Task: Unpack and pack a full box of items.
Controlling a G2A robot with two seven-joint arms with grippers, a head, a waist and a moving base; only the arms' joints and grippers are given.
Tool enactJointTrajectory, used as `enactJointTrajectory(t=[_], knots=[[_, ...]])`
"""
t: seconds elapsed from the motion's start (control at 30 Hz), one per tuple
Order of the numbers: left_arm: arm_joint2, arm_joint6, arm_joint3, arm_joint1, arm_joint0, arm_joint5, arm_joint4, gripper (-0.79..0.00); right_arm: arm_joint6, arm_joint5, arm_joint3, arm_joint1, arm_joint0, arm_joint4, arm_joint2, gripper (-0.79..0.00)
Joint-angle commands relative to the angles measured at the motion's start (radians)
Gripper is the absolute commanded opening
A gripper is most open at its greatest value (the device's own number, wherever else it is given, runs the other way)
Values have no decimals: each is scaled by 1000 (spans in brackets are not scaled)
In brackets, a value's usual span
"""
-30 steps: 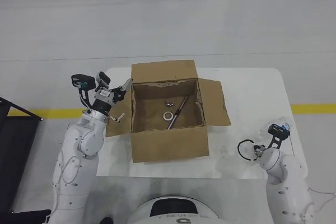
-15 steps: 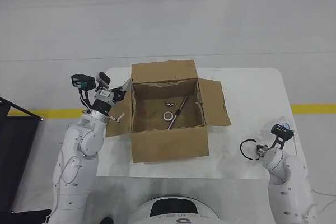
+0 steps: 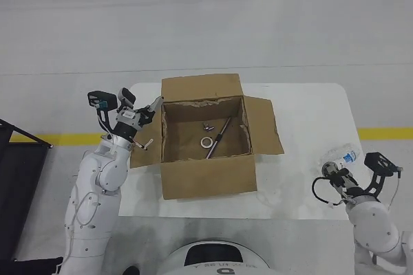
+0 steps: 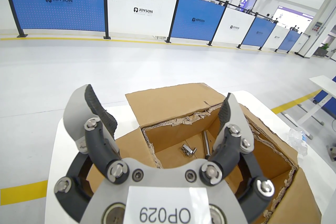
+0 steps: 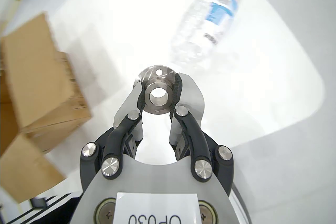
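Note:
An open cardboard box stands mid-table, its flaps folded out. On its floor lie a metal rod, a small ring and a small metal bracket. My left gripper hangs open above the box's left flap; in its wrist view the gripper frames the box, the rod and the bracket. My right gripper is shut on a flanged metal bushing, held above the table near its right edge.
A clear plastic bottle with a blue label lies on the table just beyond the right gripper, also seen as the bottle in the right wrist view. The table's rounded right edge is close. A black rack stands left of the table.
The right arm has mostly risen, carrying the metal bushing. The left arm and the box's contents are unchanged.

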Motion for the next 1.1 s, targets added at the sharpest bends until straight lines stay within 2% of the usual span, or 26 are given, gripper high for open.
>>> enactJointTrajectory(t=[0.0, 0.2, 0.63, 0.7, 0.8, 0.87, 0.97, 1.03, 1.07], knots=[[0, 0, 0, 0, 0, 0, 0, 0, -22, -83, -19, -3, -24, 134, 9, -785], [0, 0, 0, 0, 0, 0, 0, 0, -23, -164, -51, 2, 26, 161, -81, -785], [0, 0, 0, 0, 0, 0, 0, 0, -36, -163, -40, 1, 33, 179, -86, -785], [0, 0, 0, 0, 0, 0, 0, 0, -48, -129, -51, 2, 47, 142, -101, -785], [0, 0, 0, 0, 0, 0, 0, 0, 13, -199, -51, 14, 155, 11, -221, -785], [0, 0, 0, 0, 0, 0, 0, 0, 90, -224, -51, 21, 262, -99, -343, -785], [0, 0, 0, 0, 0, 0, 0, 0, 226, -181, -40, 23, 423, -274, -542, -785], [0, 0, 0, 0, 0, 0, 0, 0, 291, -149, 31, 19, 549, -401, -676, -785], [0, 0, 0, 0, 0, 0, 0, 0, 317, -139, 71, 13, 610, -415, -744, -785]])
